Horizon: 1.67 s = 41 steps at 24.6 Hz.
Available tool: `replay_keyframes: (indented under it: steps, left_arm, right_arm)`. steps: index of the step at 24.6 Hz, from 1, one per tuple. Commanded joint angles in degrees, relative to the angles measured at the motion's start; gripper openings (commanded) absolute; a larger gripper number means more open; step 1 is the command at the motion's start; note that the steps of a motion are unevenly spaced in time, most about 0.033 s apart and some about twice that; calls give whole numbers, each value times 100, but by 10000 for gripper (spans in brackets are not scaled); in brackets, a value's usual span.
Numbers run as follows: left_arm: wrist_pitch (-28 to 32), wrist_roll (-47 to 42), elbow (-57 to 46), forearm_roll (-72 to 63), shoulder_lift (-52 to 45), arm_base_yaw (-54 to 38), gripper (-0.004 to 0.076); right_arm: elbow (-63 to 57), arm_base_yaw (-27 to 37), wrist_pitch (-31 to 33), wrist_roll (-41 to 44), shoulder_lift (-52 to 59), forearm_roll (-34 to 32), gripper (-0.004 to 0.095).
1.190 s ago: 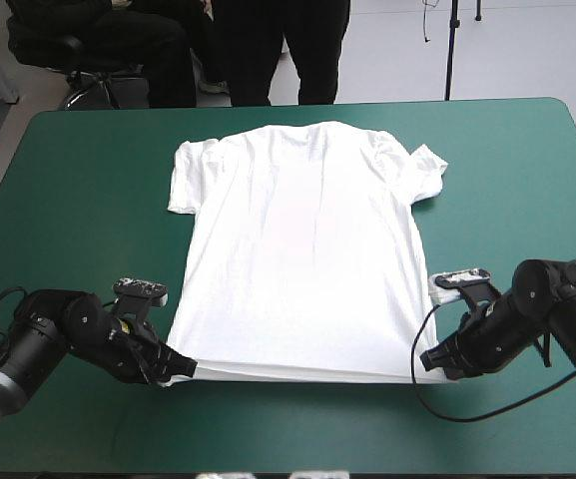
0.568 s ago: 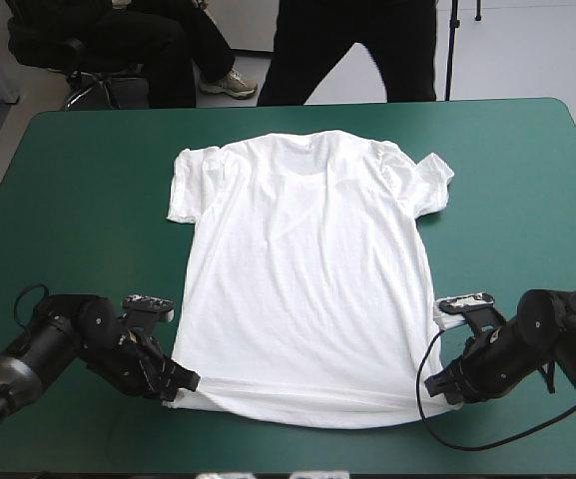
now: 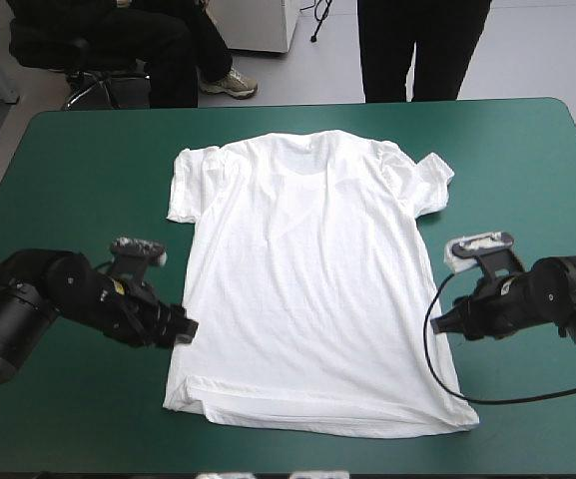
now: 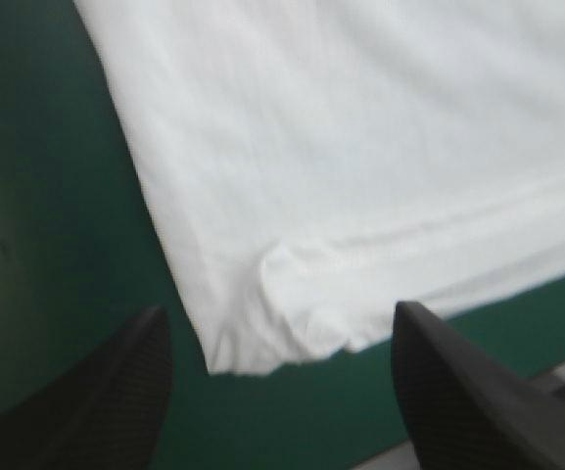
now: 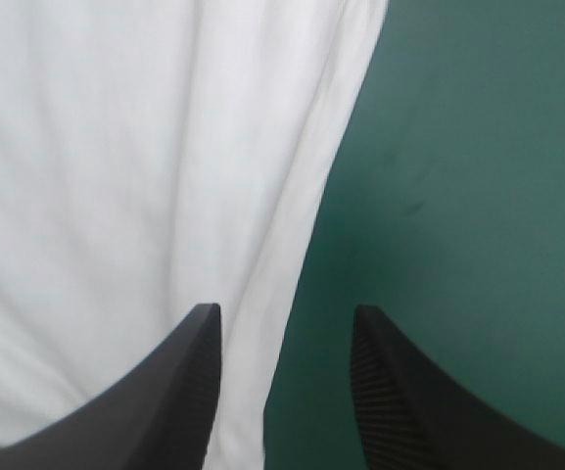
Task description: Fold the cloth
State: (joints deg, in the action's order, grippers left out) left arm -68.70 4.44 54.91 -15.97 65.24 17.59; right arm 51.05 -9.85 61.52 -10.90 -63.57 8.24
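The white T-shirt [image 3: 307,279] lies spread flat on the teal-green cover [image 3: 68,160], collar toward the far edge and hem toward the near edge. My left gripper [image 3: 182,328] sits just off the shirt's left side, above the hem corner. In the left wrist view that gripper [image 4: 280,311] stands open, and the slightly puckered hem corner of the T-shirt [image 4: 360,147] lies loose ahead of it. My right gripper [image 3: 445,323] is beside the shirt's right edge. It [image 5: 287,313] is open too, with the side edge of the T-shirt [image 5: 116,176] running between its fingers, unheld.
Bare teal-green cover shows to the left and right of the T-shirt and in a narrow strip between the hem and the near edge. The right sleeve [image 3: 429,180] is a little bunched.
Both grippers have opened and let go of the hem corners, then drawn back toward the far side along the shirt's edges. The hem now lies flat near the table's near edge.
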Motion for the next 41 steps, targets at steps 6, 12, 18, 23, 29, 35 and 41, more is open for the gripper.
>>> replay_keyframes:
  steps: [6,12,18,23,29,35,41]
  left_arm:
    - [811,-660,1931,1145,578,13,474]
    - [1175,-1087,2456,1767,2101,13,474]
    - [1361,-1144,3085,1757,3721,-236,473]
    - [1298,-1117,3409,1464,4347,-395,471]
    - [1269,-1031,3412,1232,4580,-383,465]
    - [1133,-1031,3412,1227,4684,-383,294]
    - [1180,-1015,3412,1227,4684,-383,72]
  right_arm:
    - [1429,8,-1026,477,-323,-682,499]
    - [2247,8,-1005,438,-1129,-656,504]
    - [2294,8,-1050,172,-1368,-656,497]
    - [2294,8,-1094,7,-1379,-656,496]
    - [2294,8,-1151,-23,-1527,-656,496]
    - [2294,8,-1184,-308,-1991,-656,496]
    - [2396,8,-1240,-321,-2511,-682,496]
